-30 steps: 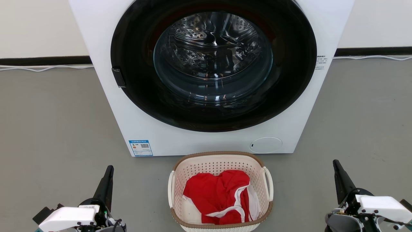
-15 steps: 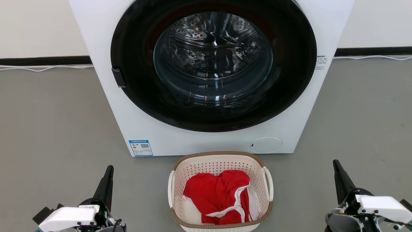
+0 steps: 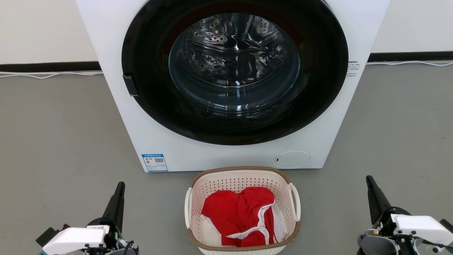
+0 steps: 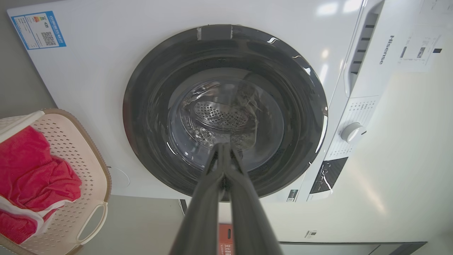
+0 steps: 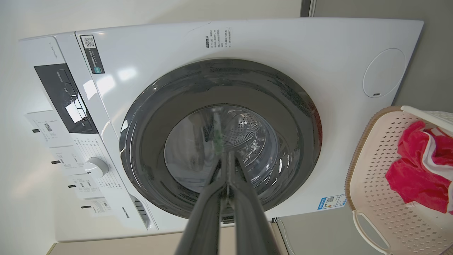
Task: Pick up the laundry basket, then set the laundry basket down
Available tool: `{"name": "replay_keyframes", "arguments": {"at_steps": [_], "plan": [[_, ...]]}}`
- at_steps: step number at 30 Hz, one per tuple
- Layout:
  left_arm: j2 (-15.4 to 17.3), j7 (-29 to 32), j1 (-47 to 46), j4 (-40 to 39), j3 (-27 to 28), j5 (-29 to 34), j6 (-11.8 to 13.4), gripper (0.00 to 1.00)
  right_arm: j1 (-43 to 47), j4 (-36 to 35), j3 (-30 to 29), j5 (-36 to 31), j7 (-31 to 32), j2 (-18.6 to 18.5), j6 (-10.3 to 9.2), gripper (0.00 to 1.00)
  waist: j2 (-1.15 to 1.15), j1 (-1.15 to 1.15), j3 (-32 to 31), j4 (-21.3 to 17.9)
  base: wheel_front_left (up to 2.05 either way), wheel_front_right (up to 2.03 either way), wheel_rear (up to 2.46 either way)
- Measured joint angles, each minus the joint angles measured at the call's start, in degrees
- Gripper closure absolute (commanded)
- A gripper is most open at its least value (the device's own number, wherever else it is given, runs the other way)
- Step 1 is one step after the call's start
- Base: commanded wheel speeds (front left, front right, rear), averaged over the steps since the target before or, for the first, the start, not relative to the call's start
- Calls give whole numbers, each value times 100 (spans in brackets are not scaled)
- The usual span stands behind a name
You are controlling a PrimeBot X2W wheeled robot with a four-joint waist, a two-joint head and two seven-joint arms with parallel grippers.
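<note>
near laundry basket (image 3: 244,169), l gripper (image 3: 121,185) & r gripper (image 3: 368,178) closed, empty

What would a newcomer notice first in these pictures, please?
Probably the white washing machine with its dark round door, across the top of the head view. Next, the red cloth in the laundry basket at its foot, between the left gripper and right gripper, both shut.
</note>
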Motion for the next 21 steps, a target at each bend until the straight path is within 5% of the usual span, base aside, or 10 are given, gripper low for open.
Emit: {"name": "replay_keyframes", "arguments": {"at_steps": [1,2,3,4,21], "plan": [[0,0,0,0,0,0,0,100,0,0,0,0,0,0,0,100,0,0,0,0,0,0,0],[0,0,0,0,0,0,0,0,0,0,0,0,0,0,0,0,0,0,0,0,0,0,0],[-7,-8,15,35,-2,0,2,0,16,31,4,-3,0,7,-1,20,0,0,0,0,0,0,0],[-21,-9,50,107,-3,0,3,0,62,88,12,-3,0,22,-3,0,0,0,0,0,0,0,0],[-56,-270,271,157,-146,58,3,0,293,77,116,-77,-224,66,-4,0,0,1,10,2,0,0,0]]}}
